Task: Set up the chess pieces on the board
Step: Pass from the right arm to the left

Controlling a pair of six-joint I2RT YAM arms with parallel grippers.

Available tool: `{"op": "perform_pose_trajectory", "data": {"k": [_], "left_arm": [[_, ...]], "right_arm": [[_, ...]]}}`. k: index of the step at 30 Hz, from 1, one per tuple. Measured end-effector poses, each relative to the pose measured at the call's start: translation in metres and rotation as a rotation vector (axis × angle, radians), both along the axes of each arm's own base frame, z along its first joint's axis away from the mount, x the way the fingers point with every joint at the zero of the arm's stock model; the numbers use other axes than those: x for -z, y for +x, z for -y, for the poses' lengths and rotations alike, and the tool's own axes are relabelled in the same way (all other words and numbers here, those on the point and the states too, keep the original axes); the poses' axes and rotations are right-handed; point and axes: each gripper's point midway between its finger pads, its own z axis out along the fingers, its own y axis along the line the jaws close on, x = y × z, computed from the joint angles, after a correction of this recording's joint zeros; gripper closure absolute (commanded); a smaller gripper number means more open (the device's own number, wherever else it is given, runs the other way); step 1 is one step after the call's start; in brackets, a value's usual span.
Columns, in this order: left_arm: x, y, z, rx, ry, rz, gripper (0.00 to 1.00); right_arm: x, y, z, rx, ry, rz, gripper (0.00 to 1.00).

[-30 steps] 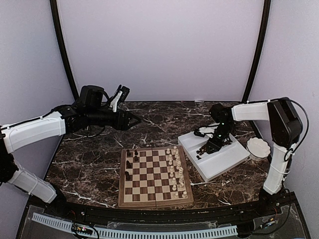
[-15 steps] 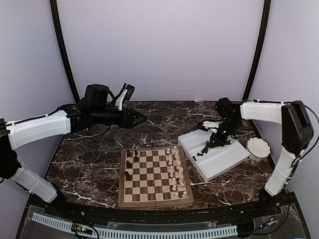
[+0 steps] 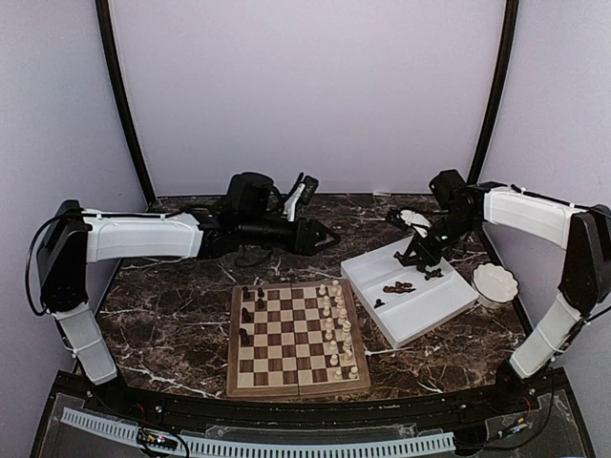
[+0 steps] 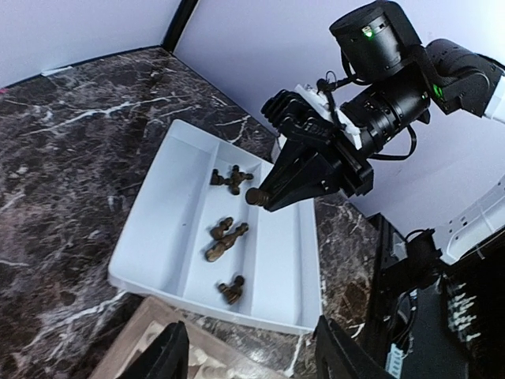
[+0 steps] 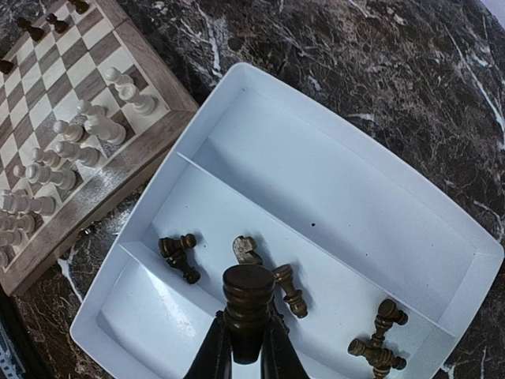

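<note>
So a dark piece (image 5: 247,300) is held sideways, pinched tight in the right gripper (image 5: 246,351) over the tray (image 5: 316,181), and the board (image 3: 286,353) is found close on the tray's left.

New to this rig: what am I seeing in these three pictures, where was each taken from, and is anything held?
Two robot arms stand at a marble table's near edge. The wide picture comes from a fixed camera above and behind them; the other two from wrist cameras. On it lie a chessboard, cream-white pieces along its right side and a few dark ones on its left, a white divided tray with loose dark pieces, and a white bowl. The right arm's jaws are shut on one dark chess piece above the tray. The left arm's jaws stand open and empty.
</note>
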Motion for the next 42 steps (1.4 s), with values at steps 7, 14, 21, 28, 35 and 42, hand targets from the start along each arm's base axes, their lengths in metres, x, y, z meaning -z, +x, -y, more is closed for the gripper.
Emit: {"op": "perform_pose_trajectory", "data": {"k": [7, 14, 21, 28, 35, 42], "left_arm": [[0.015, 0.007, 0.059, 0.077, -0.127, -0.191, 0.43], [0.021, 0.0, 0.081, 0.16, -0.181, -0.35, 0.44], [0.017, -0.011, 0.089, 0.227, -0.197, -0.415, 0.48], [0.019, -0.023, 0.098, 0.286, -0.19, -0.451, 0.61], [0.026, -0.03, 0.101, 0.32, -0.181, -0.483, 0.74], [0.025, -0.033, 0.102, 0.343, -0.185, -0.501, 0.9]], "right_arm": [[-0.04, -0.022, -0.021, -0.121, 0.066, 0.089, 0.88], [-0.049, -0.054, -0.055, -0.285, 0.024, 0.119, 0.87], [-0.06, -0.054, -0.059, -0.305, -0.002, 0.151, 0.87], [-0.06, -0.056, -0.061, -0.313, -0.018, 0.157, 0.87], [-0.063, -0.056, -0.061, -0.315, -0.019, 0.16, 0.86], [-0.064, -0.057, -0.061, -0.318, -0.028, 0.157, 0.82]]}}
